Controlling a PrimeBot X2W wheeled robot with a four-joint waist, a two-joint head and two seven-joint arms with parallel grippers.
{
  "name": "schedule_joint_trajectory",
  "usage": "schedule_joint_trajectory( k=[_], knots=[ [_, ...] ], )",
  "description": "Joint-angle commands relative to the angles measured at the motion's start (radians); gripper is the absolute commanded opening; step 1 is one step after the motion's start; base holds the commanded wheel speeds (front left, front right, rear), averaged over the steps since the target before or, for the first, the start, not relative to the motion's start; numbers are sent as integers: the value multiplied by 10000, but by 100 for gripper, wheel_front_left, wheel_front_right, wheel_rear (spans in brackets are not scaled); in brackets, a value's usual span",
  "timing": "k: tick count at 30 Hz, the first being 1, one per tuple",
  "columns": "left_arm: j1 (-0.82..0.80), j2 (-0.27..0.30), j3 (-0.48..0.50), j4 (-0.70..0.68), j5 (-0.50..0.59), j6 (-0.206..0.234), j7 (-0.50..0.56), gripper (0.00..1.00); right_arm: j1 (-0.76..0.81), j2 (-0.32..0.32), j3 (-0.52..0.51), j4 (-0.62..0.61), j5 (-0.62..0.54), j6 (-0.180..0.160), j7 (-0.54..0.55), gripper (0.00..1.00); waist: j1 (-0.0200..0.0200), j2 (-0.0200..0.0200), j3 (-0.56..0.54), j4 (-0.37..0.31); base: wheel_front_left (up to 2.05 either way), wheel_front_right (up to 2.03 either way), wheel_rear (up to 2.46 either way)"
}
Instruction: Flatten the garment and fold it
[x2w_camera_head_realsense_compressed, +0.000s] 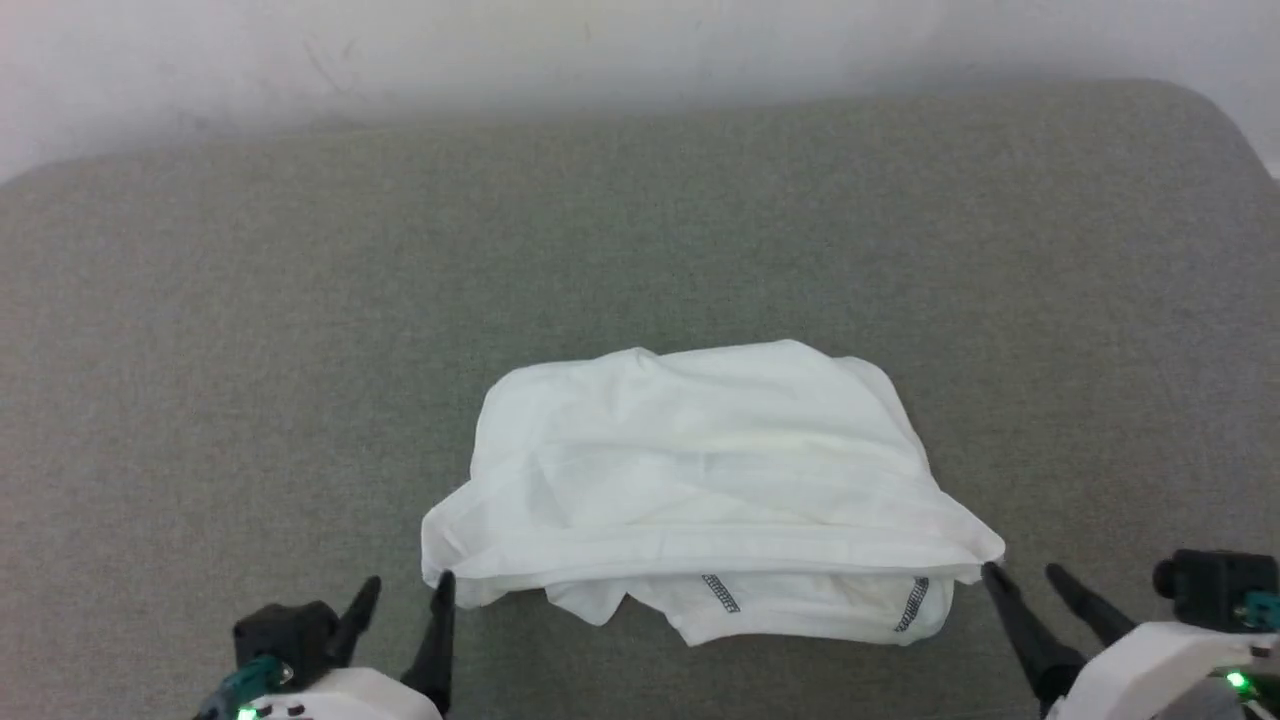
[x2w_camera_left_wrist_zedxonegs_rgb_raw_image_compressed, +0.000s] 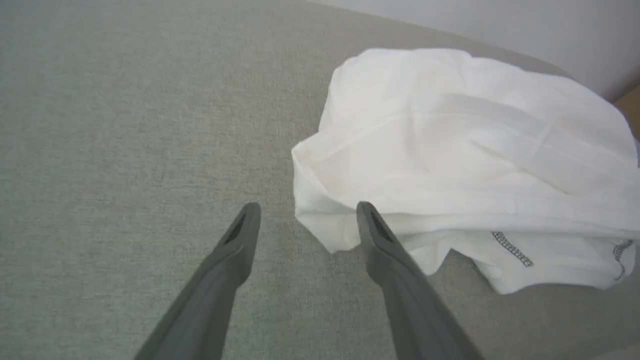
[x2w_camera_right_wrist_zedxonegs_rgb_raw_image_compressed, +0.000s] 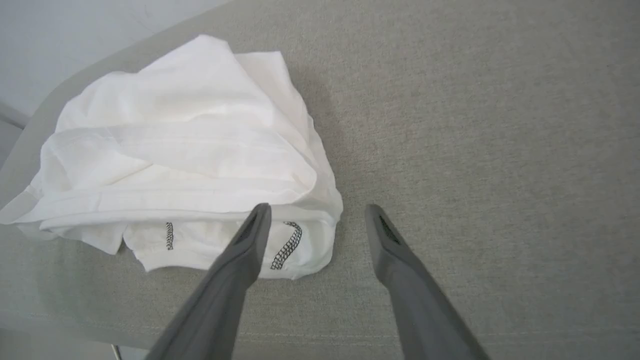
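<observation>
The garment lies folded into a compact white bundle on the grey-green fabric surface, with dark zigzag seams showing along its near edge. My left gripper stands open just off the bundle's near left corner, nothing between its fingers. In the left wrist view the garment sits to the right of the left gripper, whose right finger overlaps the fabric's corner. My right gripper is open at the near right corner. The right wrist view shows the garment left of the right gripper, empty.
A pale wall rises behind the surface's far edge. Open grey-green surface stretches to the left, right and beyond the bundle. In the right wrist view the surface's near edge runs along the bottom left.
</observation>
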Motion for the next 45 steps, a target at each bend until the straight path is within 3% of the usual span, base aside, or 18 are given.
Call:
schedule_joint_trajectory(
  k=[1, 5, 9, 17, 27, 34, 41, 42, 43, 44, 45],
  knots=[
    [97, 61, 245, -205, 223, 256, -361, 100, 132, -1, -146, -408, 1, -11, -137, 100, 1, 0, -209, -28, 0, 0, 0],
    [103, 199, 806, -700, 580, 730, -1105, 100, 80, 113, -686, -1172, 51, -11, 83, 100, 1, 0, -384, 3, 0, 0, 0],
    [-126, 466, 1223, -1011, 876, 977, -1452, 100, -546, 119, -1218, -1102, 14, -11, 542, 100, 1, 0, -523, 99, 0, 0, 0],
    [-527, 1169, 2024, -1274, 1282, 1294, -1789, 100, -2050, -1103, -1783, 747, 279, -11, 1476, 100, 1, 0, -667, 659, 0, 0, 0],
    [-789, 1718, 2477, -1556, 1550, 1371, -1949, 100, -3832, -2102, -348, 3395, 1340, -11, 2909, 100, 1, 0, -169, 1643, 0, 0, 0],
    [-910, 1515, 2423, -1476, 1541, 1383, -2077, 100, -4755, -2276, 902, 4812, 2007, -11, 3482, 100, 1, 0, 282, 2046, 0, 0, 0],
    [-1031, 1307, 2301, -1107, 1446, 1197, -2198, 100, -4521, -2191, 1981, 6416, 2270, -11, 4705, 100, 1, 0, 344, 2146, 0, 0, 0],
    [-1039, 1289, 2286, -1061, 1438, 1179, -2208, 100, -4465, -2145, 2141, 6533, 2308, -11, 4938, 91, 1, 0, 331, 2142, 0, 0, 0],
    [-1049, 1276, 2276, -1017, 1434, 1164, -2218, 100, -4416, -2056, 2154, 6662, 2411, -11, 5122, 38, 1, 0, 309, 2133, 0, 0, 0],
    [-1060, 1267, 2269, -980, 1428, 1151, -2225, 100, -4401, -1987, 2173, 6727, 2475, -11, 5253, 10, 1, 0, 287, 2123, 0, 0, 0],
    [-1069, 1264, 2263, -950, 1423, 1140, -2228, 100, -4403, -1956, 2203, 6742, 2494, -11, 5306, 0, 1, 0, 263, 2107, 0, 0, 0]
  ],
)
